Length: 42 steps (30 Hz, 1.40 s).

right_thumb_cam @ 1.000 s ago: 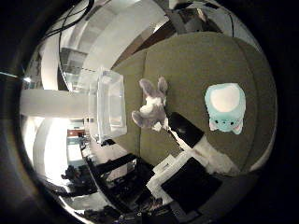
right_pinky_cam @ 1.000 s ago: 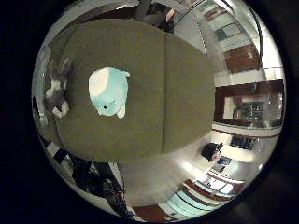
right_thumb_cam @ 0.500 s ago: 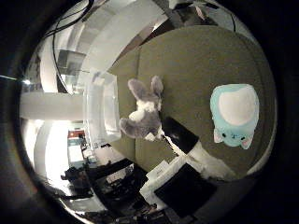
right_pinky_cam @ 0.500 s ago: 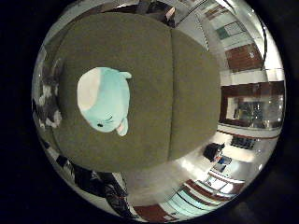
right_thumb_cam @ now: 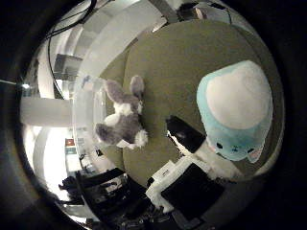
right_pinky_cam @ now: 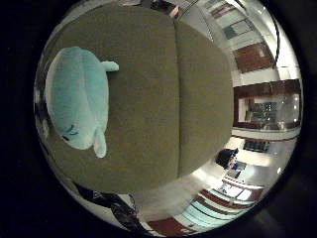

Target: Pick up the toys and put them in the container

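Closing in on the teal plush toy (right_thumb_cam: pixel 235 112) is the step in hand, judging by how much of both palm views it is filling: the robot hand (right_thumb_cam: pixel 192 163) is hanging right above it, palm facing down, and nothing is being held yet. The toy, teal with a white belly and a small face, is lying on the olive-green cushion (right_pinky_cam: pixel 163 99), which is serving here in place of a bench. In the thumb-side view one black-tipped finger (right_thumb_cam: pixel 184 134) is reaching out over the cushion, just beside the teal toy and between it and the grey rabbit toy (right_thumb_cam: pixel 122 122); whether that tip is touching the fabric cannot be told. The finger is looking fairly straight, so the robot hand is reading as released rather than clenched, though the other fingers are not showing in either view.

The grey rabbit is lying on the same cushion, near its edge and right beside the clear plastic container (right_thumb_cam: pixel 88 103), which is standing just off the cushion's side. Neither toy is in the container yet, so the task is looking to be at its beginning.

The next move is likely calling for a short further descent, centring the palm over the plump body and curling the fingers round it; being soft and rounded, it may squash or roll away if caught off-centre.
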### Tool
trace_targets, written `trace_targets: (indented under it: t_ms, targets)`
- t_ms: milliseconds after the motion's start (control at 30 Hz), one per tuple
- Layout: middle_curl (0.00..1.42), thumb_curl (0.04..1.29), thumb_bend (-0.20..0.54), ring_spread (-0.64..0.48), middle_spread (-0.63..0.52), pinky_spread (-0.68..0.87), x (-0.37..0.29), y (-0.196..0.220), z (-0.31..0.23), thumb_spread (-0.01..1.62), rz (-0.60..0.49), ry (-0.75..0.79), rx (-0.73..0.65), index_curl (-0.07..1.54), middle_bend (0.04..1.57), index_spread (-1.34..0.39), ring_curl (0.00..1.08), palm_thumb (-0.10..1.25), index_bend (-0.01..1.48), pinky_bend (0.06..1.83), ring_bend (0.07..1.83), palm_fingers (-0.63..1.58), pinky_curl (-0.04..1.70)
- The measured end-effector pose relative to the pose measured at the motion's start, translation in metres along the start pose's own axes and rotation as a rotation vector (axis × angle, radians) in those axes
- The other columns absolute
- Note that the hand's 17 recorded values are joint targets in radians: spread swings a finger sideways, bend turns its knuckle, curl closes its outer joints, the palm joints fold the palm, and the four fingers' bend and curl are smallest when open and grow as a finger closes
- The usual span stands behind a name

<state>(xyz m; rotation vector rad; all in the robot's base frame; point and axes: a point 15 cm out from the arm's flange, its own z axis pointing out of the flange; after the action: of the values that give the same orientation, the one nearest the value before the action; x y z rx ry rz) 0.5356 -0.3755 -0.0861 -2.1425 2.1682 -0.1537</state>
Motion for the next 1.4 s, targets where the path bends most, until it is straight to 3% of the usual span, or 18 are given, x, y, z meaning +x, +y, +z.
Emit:
trace_targets:
  t_ms: [1400]
  targets:
    - [0.3, 0.36, -0.022, 0.15, 0.0, 0.38, -0.028, 0.012, 0.058, 1.08, -0.027, 0.002, -0.022, 0.33, 0.19, -0.39, 0.24, 0.66, 0.18, 0.44, 0.26, 0.32, 0.04]
